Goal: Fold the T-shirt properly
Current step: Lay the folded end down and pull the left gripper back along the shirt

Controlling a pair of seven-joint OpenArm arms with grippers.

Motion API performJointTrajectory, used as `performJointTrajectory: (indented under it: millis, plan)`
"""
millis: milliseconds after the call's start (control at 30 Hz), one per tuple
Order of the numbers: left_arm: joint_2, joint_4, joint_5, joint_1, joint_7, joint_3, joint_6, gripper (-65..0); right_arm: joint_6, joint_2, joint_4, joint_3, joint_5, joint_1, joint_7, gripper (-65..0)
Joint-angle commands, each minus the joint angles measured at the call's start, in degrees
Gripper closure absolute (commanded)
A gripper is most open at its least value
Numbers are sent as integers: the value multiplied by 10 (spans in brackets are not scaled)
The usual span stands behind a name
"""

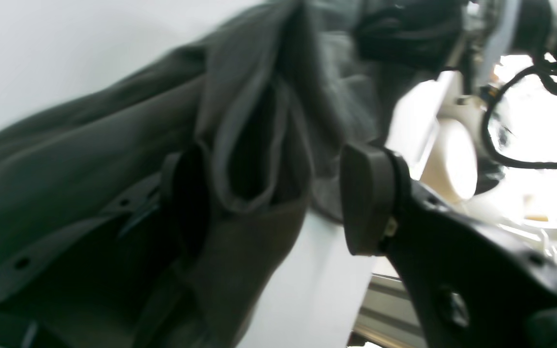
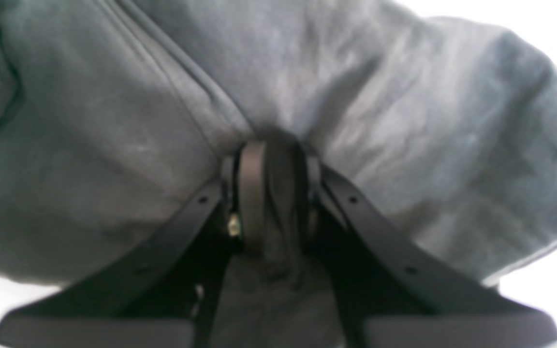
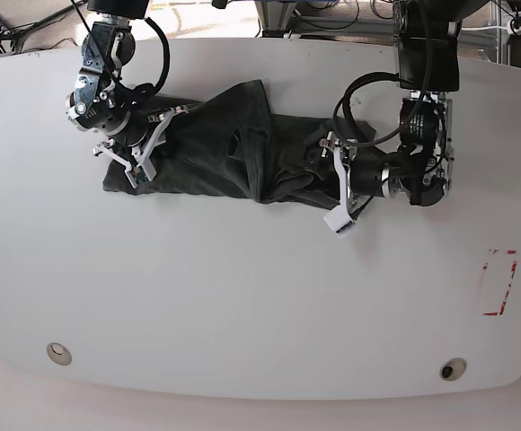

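Note:
The dark charcoal T-shirt (image 3: 234,148) lies bunched in a long strip across the far half of the white table (image 3: 242,296). At the strip's left end in the base view, my right gripper (image 3: 142,148) is shut on it. The right wrist view shows the right gripper (image 2: 273,193) pinching a fold of the T-shirt (image 2: 356,96) between its pads. My left gripper (image 3: 338,184) stands open at the strip's right end. In the left wrist view one black pad (image 1: 365,198) is bare, and a fold of the T-shirt (image 1: 249,159) drapes over the other finger, loose between the wide jaws.
A red rectangle outline (image 3: 499,283) is marked on the table at the right. Two small round fittings (image 3: 58,353) (image 3: 449,370) sit near the front edge. Cables and frame parts (image 3: 332,13) crowd the far edge behind both arms.

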Motion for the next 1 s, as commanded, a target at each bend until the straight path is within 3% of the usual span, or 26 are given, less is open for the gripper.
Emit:
performJointTrajectory:
  millis: [0, 233, 433, 700, 967]
  plan:
    - [-8, 12, -35, -14, -9, 35, -1, -385, 1, 4, 7, 1, 3, 6, 9, -103]
    - [-24, 88, -89, -32, -9, 140, -1, -385, 1, 4, 7, 1, 3, 6, 9, -103]
    - [-28, 142, -84, -41, -9, 203, -1, -383, 1, 3, 6, 1, 3, 6, 9, -103]
    - [-45, 182, 18, -58, -9, 208, -1, -383, 1, 3, 6, 1, 2, 6, 9, -103]
    - [-42, 175, 193, -53, -62, 73, -1, -382, 1, 3, 10, 1, 3, 6, 9, -103]
